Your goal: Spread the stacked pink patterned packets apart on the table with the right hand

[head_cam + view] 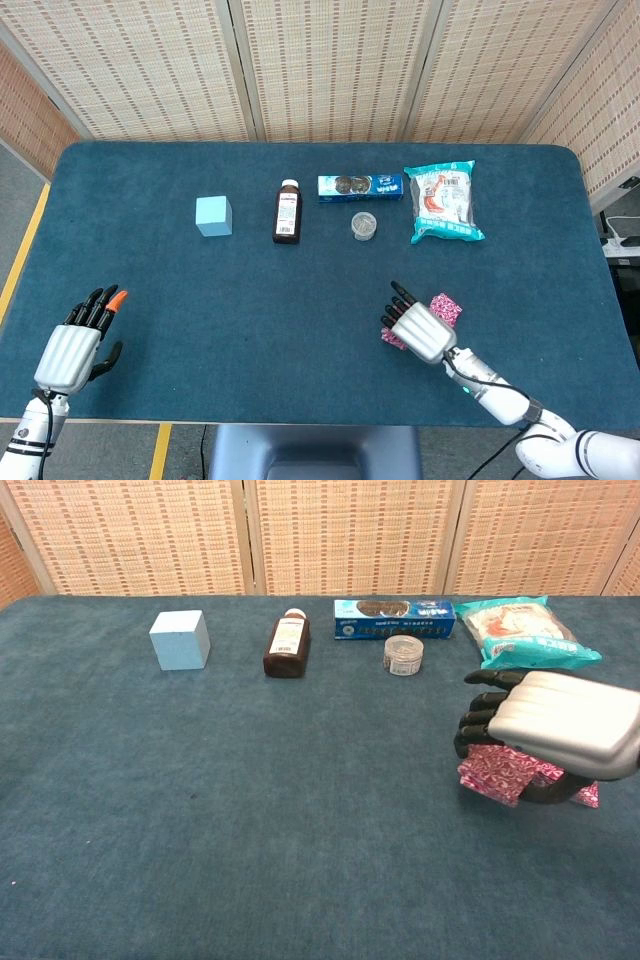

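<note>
My right hand (418, 325) lies palm down over the pink patterned packets near the table's front right. One packet (445, 307) shows uncovered just right of the hand's fingers. Another (391, 338) sticks out from under the hand's left side. In the chest view the hand (552, 723) covers a packet (498, 772), fingers on top and thumb hooked along its near edge, so it grips it. A pink corner (588, 797) shows further right. My left hand (75, 348) rests at the front left, fingers apart, holding nothing.
Along the back stand a light blue cube (213, 215), a brown bottle (287, 211), a blue biscuit box (360, 186), a small round jar (364, 225) and a teal snack bag (443, 203). The blue table (250, 300) ends close behind both hands.
</note>
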